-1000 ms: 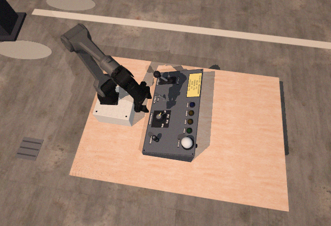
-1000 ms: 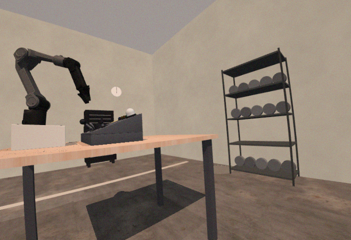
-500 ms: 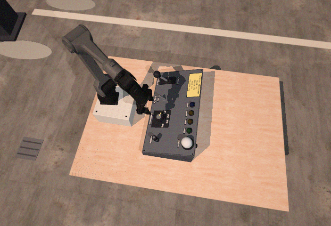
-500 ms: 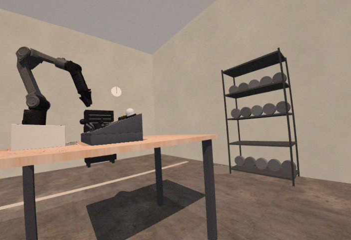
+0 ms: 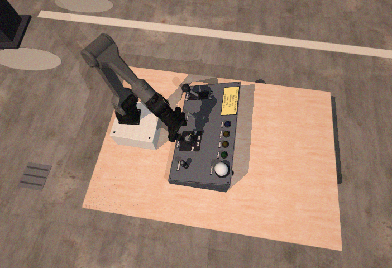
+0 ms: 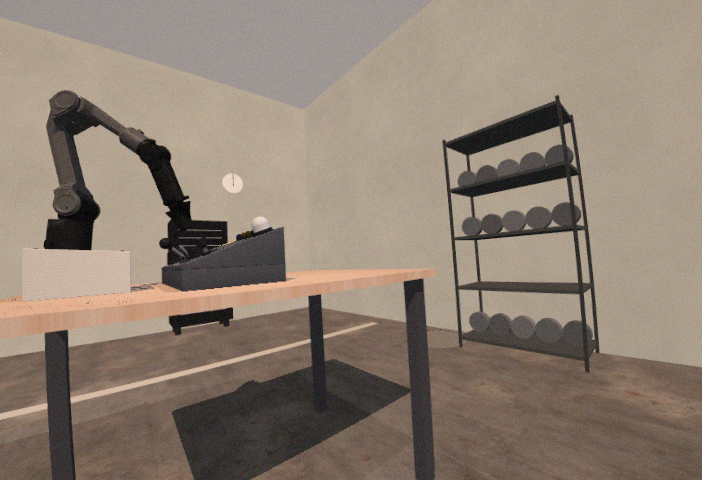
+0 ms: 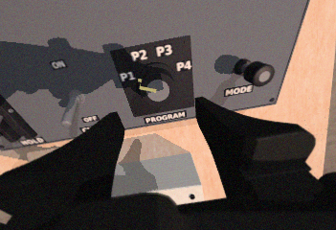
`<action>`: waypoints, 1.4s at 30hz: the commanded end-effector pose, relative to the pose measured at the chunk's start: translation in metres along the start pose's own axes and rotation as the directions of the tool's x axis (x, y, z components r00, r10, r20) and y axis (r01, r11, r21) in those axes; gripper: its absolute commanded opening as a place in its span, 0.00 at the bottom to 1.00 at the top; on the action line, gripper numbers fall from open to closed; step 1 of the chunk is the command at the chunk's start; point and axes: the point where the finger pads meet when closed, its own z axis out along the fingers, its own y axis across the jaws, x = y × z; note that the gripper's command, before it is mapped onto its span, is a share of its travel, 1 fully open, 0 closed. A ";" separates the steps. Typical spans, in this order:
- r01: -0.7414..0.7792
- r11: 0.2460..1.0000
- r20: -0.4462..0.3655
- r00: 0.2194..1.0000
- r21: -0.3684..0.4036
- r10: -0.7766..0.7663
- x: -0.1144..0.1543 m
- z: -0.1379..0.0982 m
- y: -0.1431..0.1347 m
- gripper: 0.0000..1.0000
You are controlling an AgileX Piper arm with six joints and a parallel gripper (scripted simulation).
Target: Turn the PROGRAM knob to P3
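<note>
The grey sloped console [image 5: 202, 172] [image 6: 238, 263] [image 7: 252, 29] stands on the wooden table [image 5: 282, 189]. Its PROGRAM knob [image 5: 190, 137] [image 7: 155, 90] sits on a black plate marked P1 to P4, and its yellow pointer aims left at P1. My gripper [image 5: 180, 129] [image 6: 185, 237] [image 7: 157, 114] is open and empty. It hangs at the console's near edge, just short of the knob. In the wrist view the knob lies ahead of the gap between the two fingers, and neither finger touches it.
A MODE knob [image 7: 257, 73] [image 5: 183, 164] sits right of the PROGRAM knob, and a toggle switch [image 7: 72, 107] sits to its left. A black-ball lever [image 5: 185, 87], a column of lamps [image 5: 225, 139] and a white dome button [image 5: 221, 168] are also on the panel. The arm's white base box [image 5: 136, 132] stands beside the console.
</note>
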 end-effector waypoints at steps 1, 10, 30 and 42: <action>0.000 1.000 -0.001 1.000 -0.001 0.000 0.000 0.010 0.000 0.94; 0.000 1.000 -0.001 1.000 -0.001 0.000 0.000 0.051 0.000 0.94; 0.000 1.000 -0.001 1.000 -0.001 0.000 0.001 0.074 0.000 0.94; 0.000 1.000 -0.001 1.000 -0.001 0.000 0.001 0.074 0.000 0.94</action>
